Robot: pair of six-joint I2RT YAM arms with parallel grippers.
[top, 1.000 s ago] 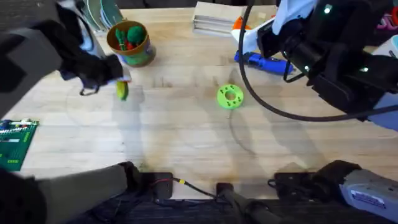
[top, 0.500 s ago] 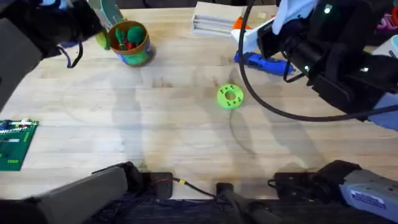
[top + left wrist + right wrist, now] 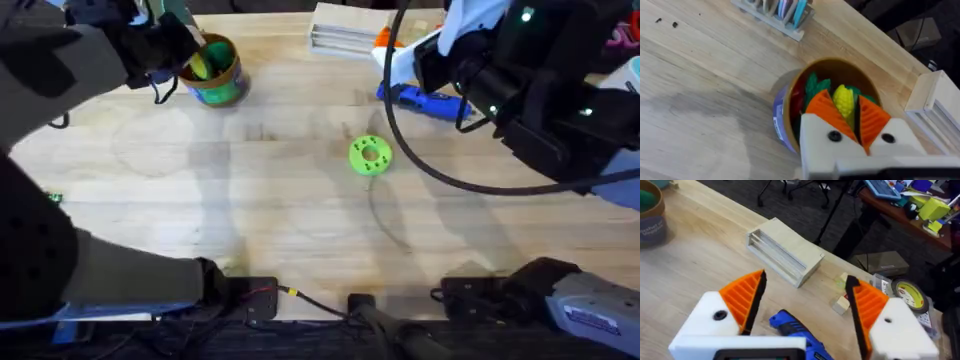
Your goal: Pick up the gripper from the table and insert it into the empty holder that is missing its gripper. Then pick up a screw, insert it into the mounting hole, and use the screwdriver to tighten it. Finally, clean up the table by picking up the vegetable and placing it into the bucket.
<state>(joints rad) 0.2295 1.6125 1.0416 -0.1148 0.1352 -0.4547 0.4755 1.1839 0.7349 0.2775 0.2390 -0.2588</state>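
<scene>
Left gripper point(image 3: 856, 116) is over the bucket point(image 3: 222, 88), jaws clamped on the vegetable point(image 3: 843, 100), which hangs just above the toy produce inside. Risk: opening off-centre bounces it off the rim onto the table. Right of the bucket, the right gripper point(image 3: 805, 302) hovers jaws apart above the screwdriver point(image 3: 428, 102), holding nothing.

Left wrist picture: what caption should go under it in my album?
The left gripper holds the yellow vegetable over the bucket.
</scene>
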